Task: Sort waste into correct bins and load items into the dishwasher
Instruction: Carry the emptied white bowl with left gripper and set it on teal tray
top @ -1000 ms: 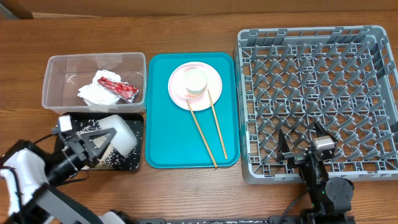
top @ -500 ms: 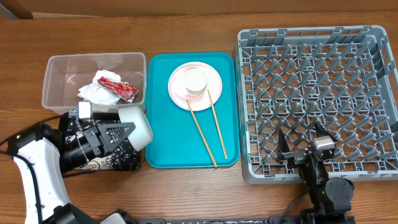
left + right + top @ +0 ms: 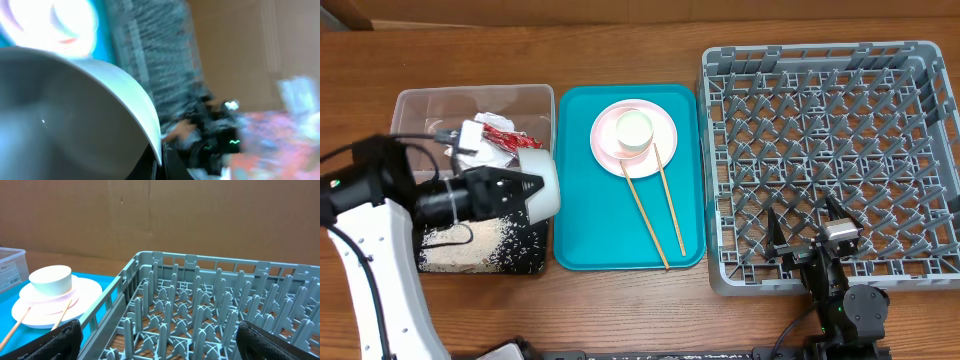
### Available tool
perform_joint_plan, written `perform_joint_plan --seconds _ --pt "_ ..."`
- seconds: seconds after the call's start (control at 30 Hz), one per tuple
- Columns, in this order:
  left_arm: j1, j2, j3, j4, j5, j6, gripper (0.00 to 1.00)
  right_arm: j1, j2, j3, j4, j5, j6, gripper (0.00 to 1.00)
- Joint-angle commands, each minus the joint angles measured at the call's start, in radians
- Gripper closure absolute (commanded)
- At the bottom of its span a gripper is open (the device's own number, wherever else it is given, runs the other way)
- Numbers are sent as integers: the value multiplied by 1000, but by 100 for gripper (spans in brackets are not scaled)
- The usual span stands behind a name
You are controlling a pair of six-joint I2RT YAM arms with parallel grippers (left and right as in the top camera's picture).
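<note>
At left centre of the overhead view, the left gripper (image 3: 520, 187) is clamped on the rim of a white bowl (image 3: 542, 183). It holds the bowl, apparently tipped on its side, over the seam between the tub (image 3: 470, 92) and the black tray (image 3: 542, 265), just beside the teal tray (image 3: 575, 230). The left wrist view is blurred and shows the bowl's inside up close, with the plate, rack, right arm and wall beyond.

Rice (image 3: 470, 245) lies spread in the black tray. A tissue (image 3: 470, 150) and a red wrapper (image 3: 505, 133) lie in the tub. On the teal tray, a cup (image 3: 634, 130) sits on a pink plate (image 3: 665, 135), with two chopsticks (image 3: 645, 217) below it. At right, the rack (image 3: 830, 130) holds nothing, and the right gripper (image 3: 805, 228) rests at its lower edge, jaws apart and empty.

Likely hazards:
- A rim-only grip may let the bowl slip or swing.
- Any grains clinging inside could scatter onto the teal tray on the way to the rack.
- A low path could clip the cup or send the chopsticks rolling.
- A poor angle could leave the bowl jammed between pegs.

Everything stands on a brown wooden table (image 3: 620, 310), and a plain brown wall (image 3: 200, 215) stands behind.
</note>
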Motion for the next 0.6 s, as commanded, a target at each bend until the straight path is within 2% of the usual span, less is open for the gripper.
perform_joint_plan --seconds 0.0,0.13,0.33,0.57 --pt "-119 -49 34 78 -307 -306 96 -2 -8 -11 5 -1 0 0" --pt "-294 -54 34 147 -478 -414 96 -1 -8 -11 5 -1 0 0" --pt "-590 -46 14 220 -848 -618 96 -1 -8 -11 5 -1 0 0" --pt "-859 23 -30 260 -1140 -796 96 -1 -8 -11 5 -1 0 0"
